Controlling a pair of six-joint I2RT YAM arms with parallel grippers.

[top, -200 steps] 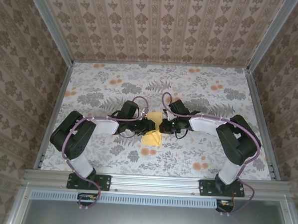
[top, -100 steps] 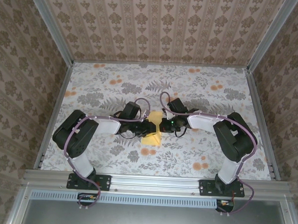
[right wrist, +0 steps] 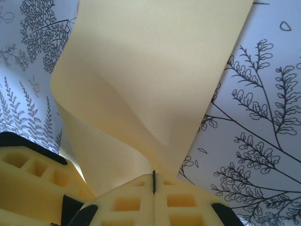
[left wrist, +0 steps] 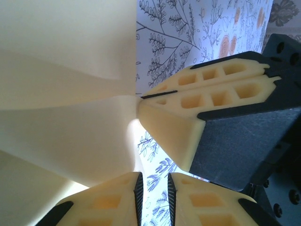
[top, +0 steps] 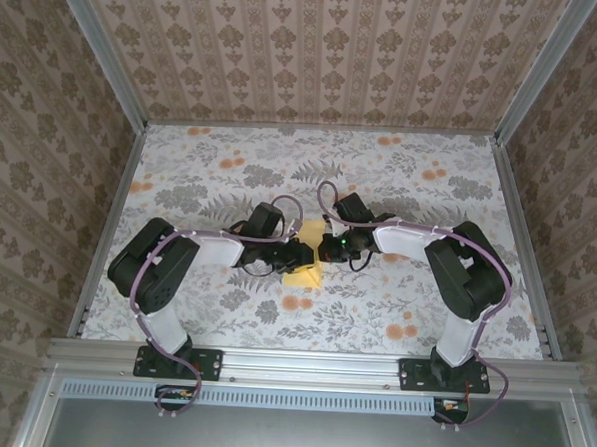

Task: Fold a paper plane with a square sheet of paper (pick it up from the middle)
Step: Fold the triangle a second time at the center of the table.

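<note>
Top view: both arms reach inward and meet mid-surface [top: 401, 179], wrists nearly nose to nose over the square sheet of paper [top: 304, 275]. Only two yellow patches of it show, a small one behind the wrists and a larger one in front; the rest is under the wrist bodies. From here neither the left gripper [top: 297, 253] nor the right gripper [top: 326, 249] shows how its jaws stand. Right wrist view: jaws pressed together, a thin dark seam between the pads, pinching the sheet where it funnels down into them. The paper rises from that pinch in a loose curl and runs off the top of the frame, so its outline cannot be traced; no sharp crease can be made out. A pale finger [right wrist: 28, 174] of the other gripper is cut off at lower left. Left wrist view: own jaws at the bottom edge stand slightly parted, fern-printed cloth visible through the narrow gap and no paper seen in it. The sheet fills the left half, bulging, and passes the left pad; whether it touches there I cannot tell. The right gripper's closed tips bite the sheet's edge at centre. Against a second ago: the right arm has crept leftward, the wrists are closer together, the rear yellow patch is smaller, and the sheet sits in the same spot.
</note>
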